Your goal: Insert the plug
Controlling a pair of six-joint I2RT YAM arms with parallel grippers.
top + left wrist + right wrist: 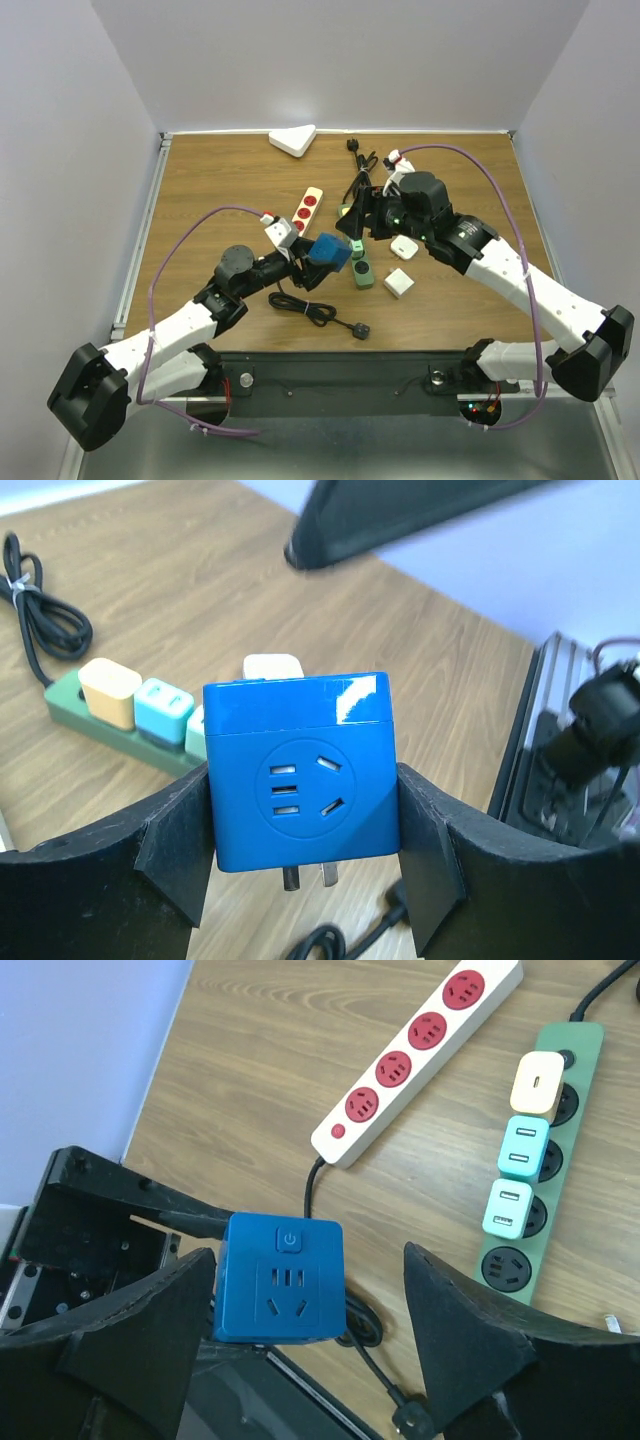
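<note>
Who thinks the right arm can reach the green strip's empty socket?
Probably yes: the right end effector hangs open and empty, the empty socket on the green strip is uncovered, and the blue cube held by the left end effector sits aside.

**Blue cube plug held beside green strip, not inserted**

Blue cube plug: glossy blue, with a socket face on one side and a second socket face with a power button. Two flat metal prongs stick out of its lower side. It is off the wood and roughly level, clamped on two opposite sides by the left gripper. It sits just left of the near end of the green power strip, not touching it. The strip is dark green and lies flat. Its near-end socket is free.
</note>
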